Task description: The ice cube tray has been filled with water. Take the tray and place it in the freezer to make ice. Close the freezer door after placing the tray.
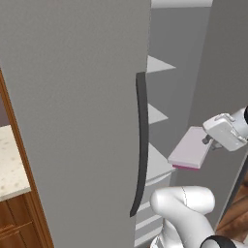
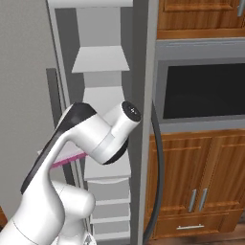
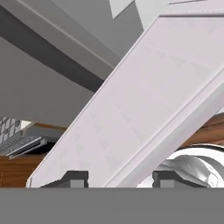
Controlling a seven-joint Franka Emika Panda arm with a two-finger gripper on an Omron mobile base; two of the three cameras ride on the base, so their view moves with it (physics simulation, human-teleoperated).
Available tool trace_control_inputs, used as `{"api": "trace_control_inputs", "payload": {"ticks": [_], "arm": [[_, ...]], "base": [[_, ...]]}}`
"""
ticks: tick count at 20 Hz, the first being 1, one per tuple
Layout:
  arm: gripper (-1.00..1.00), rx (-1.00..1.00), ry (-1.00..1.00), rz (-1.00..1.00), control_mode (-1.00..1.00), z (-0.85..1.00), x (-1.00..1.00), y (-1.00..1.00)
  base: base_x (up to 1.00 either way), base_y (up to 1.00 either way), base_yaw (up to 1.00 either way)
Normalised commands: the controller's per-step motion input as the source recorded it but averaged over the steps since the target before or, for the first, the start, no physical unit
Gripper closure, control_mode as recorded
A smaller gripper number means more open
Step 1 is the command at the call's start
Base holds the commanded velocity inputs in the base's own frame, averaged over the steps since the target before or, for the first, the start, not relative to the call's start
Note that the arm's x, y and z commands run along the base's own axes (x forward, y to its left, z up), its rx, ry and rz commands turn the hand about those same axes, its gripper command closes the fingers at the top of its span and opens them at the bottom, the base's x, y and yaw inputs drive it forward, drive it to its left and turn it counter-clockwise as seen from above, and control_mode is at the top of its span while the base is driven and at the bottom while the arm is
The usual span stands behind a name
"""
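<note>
The ice cube tray (image 1: 190,147) is a pale lavender slab with a magenta underside edge, hanging slightly tilted at the mouth of the open freezer (image 1: 162,97). My gripper (image 1: 209,141) is shut on its near end. The tray's far end is close to a white shelf (image 1: 158,162). In the hand view the tray (image 3: 144,96) runs diagonally between my fingertips (image 3: 76,177). From the right base view my arm covers most of the tray, leaving only its magenta edge (image 2: 67,161). The freezer door (image 2: 143,119) stands open, seen edge-on, with its dark curved handle (image 2: 159,167).
The wider grey fridge door (image 1: 72,121) is shut on the left, its dark handle (image 1: 141,145) right beside the opening. White drawers (image 2: 111,210) fill the freezer's lower part. Wooden cabinets (image 2: 201,191) and a built-in oven (image 2: 206,91) stand right of the open door. A speckled counter (image 1: 9,164) lies far left.
</note>
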Motion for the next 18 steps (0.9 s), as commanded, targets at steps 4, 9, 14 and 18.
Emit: {"api": "trace_control_inputs", "payload": {"ticks": [4,9,14,18], "arm": [[1.0,-0.09,-0.02,-0.02,-1.0,0.0,-0.01,0.0],[1.0,-0.08,-0.1,-0.19,-1.0,-0.03,0.0,0.02],[1.0,0.0,-0.14,-0.26,-1.0,0.0,0.08,0.0],[1.0,0.0,-0.13,-0.27,-1.0,0.0,0.17,0.0]], "base": [[0.0,0.0,0.0],[0.0,0.0,0.0],[0.0,0.0,0.0],[0.0,0.0,0.0]]}}
